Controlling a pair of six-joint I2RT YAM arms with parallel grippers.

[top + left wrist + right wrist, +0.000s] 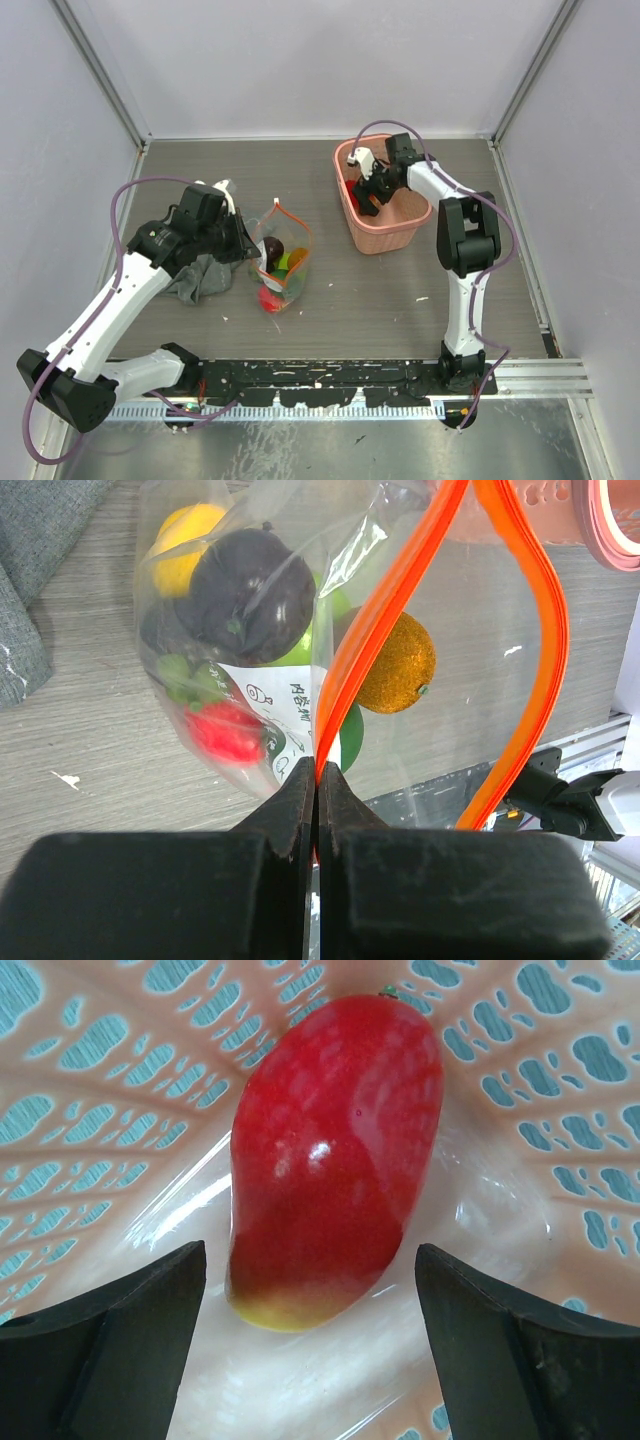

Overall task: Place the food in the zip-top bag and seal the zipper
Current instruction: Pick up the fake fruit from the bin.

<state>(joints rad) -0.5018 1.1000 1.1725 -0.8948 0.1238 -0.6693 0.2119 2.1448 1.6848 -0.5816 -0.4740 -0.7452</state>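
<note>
The right end effector (310, 1260), spread astride a red mango (335, 1140) in the pink basket (90, 1110), could squirt it away by closing off-centre. The left end effector (317, 775) pinches the zipper (392, 610), holding the zip-top bag (283, 262) left of the basket; a slip would collapse its mouth.

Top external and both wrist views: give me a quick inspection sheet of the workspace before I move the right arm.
Surface: grey wood-grain table, a few small white specks.
Job's things: zip-top bag holds several fruits, mouth open; zipper unsealed; red mango lies in the pink basket.
Clutter: grey cloth left of the bag.
Grippers: left gripper shut on the zipper; right gripper open, fingers either side of the mango.
Cables: a purple cable loops along each arm.
Surroundings: plain white walls; metal frame and toothed rail along the table's front edge.
</note>
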